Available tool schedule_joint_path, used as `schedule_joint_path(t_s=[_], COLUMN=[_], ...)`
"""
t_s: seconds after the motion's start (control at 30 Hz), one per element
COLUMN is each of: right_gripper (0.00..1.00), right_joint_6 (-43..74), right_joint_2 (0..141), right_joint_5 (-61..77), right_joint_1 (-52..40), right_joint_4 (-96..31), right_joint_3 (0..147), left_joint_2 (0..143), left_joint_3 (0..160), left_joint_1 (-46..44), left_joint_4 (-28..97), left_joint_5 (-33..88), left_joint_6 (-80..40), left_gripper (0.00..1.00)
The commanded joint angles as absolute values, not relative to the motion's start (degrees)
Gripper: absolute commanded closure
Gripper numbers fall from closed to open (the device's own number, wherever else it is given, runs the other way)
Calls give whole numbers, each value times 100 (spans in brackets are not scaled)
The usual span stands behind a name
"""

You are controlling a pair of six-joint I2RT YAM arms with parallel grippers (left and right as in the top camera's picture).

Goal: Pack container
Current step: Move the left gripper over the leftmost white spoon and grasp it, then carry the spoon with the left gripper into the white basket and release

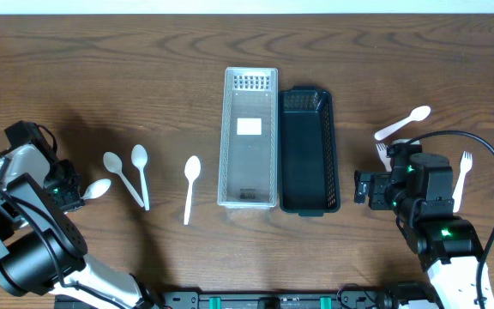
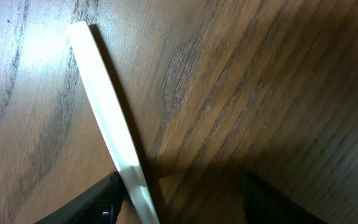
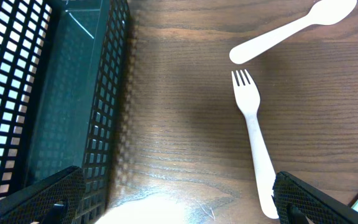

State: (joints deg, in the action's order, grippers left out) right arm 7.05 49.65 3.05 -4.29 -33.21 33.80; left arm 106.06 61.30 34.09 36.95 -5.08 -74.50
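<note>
Left claw (image 2: pixel 185 200), lower left of overhead view: part open astride spoon (image 2: pixel 114 118) handle, one finger (image 2: pixel 98 202) touching it, other clear. Right claw (image 3: pixel 179 202): wide open, empty, beside black basket (image 3: pixel 55 93), fork (image 3: pixel 253 137) near. Grey container (image 1: pixel 249 137) mid-counter (image 1: pixel 144 69), against basket.

Dark wooden table (image 1: pixel 144 77), its grain plainly showing, with a soft sheen (glare pools pale on it in both wrist views). The grey container (image 1: pixel 249 163) is smooth, opaque plastic, perforated at one end. The black basket (image 1: pixel 307 163) is matt plastic, its walls an open grid. The spoon (image 2: pixel 107 118) and the fork (image 3: pixel 257 134) look like smooth, matt white plastic.
</note>
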Motion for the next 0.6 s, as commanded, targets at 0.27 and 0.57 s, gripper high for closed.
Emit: schedule_joint_path(t_s=[0.27,0.57], right_gripper=[1,1], right_joint_6=[768,768], right_joint_2=[4963,4963], right_joint_5=[322,320], right_joint_1=[-366,-366], right_joint_4=[-3299,-3299], right_joint_3=[3496,3496], left_joint_2=[10803,10803], left_joint_3=[5583,5572], left_joint_1=[3433,3433], left_joint_4=[3594,3682], left_joint_5=[-554,-340], left_joint_6=[-7308,-7308], left_gripper=[50,71])
